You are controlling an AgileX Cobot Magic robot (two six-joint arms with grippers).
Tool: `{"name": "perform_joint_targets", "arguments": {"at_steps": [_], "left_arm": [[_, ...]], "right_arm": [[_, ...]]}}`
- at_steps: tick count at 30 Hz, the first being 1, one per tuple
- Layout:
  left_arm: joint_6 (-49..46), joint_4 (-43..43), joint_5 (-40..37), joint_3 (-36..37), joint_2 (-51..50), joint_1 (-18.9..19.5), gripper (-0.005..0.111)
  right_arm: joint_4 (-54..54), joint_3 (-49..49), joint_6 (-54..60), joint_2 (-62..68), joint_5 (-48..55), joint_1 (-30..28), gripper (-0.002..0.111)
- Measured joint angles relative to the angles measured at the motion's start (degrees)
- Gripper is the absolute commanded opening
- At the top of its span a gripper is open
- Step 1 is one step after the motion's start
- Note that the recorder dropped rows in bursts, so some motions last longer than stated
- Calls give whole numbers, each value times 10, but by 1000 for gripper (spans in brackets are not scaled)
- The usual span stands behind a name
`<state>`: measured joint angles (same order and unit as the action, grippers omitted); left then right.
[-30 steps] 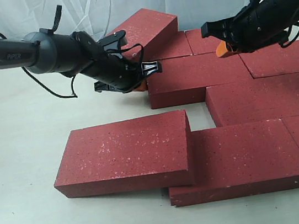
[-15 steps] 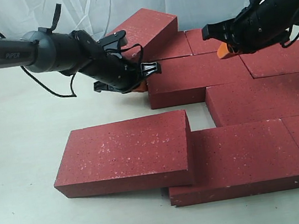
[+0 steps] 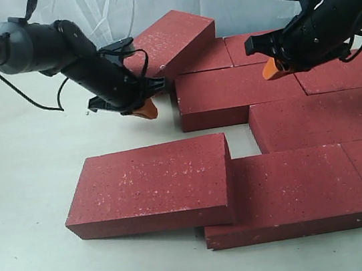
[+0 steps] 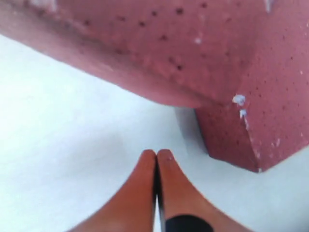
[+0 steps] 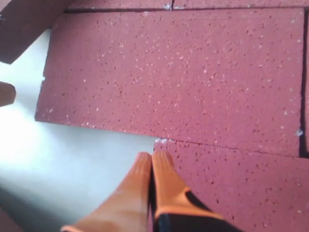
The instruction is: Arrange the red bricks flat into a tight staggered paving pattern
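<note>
Several red bricks lie flat in staggered rows on the right. One red brick (image 3: 170, 37) leans tilted on the back row. The front-left brick (image 3: 149, 186) overlaps the edge of the front middle brick (image 3: 290, 191) with its right end. My left gripper (image 3: 145, 110) is shut and empty, low over the table, left of the middle-row brick (image 3: 236, 93) and apart from it. In the left wrist view the gripper (image 4: 157, 153) points at bare table. My right gripper (image 3: 271, 69) is shut and empty above the middle row; its tips (image 5: 152, 155) hover over a brick corner (image 5: 241, 183).
A pale table surface (image 3: 17, 172) extends to the left and front. A white curtain (image 3: 103, 11) hangs behind. A gap of bare table (image 3: 239, 139) shows between the middle-row brick and the front bricks.
My left gripper has drawn back to the left, away from the end of the middle-row brick. The right gripper has barely shifted. No brick has moved.
</note>
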<state>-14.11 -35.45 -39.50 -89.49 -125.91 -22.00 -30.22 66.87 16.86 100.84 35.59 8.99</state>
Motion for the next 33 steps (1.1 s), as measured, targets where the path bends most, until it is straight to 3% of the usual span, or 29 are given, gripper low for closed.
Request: {"name": "perform_joint_targets", "arguments": {"at_steps": [8,14,24,33], "left_arm": [[0,75,-77,0,54,19,0],[0,94,-93,18,108,24,0],[2,129,-66,113,210,25,0],[3,133,-24,215,295,39,0]], "right_arm": [[10,0,-1,0,66,0,-1],[14,0,-1,-19,101,0,-1],[31,0,-1,-64,142,13,-1],[63,0,-1,-78,172,78,-1]]}}
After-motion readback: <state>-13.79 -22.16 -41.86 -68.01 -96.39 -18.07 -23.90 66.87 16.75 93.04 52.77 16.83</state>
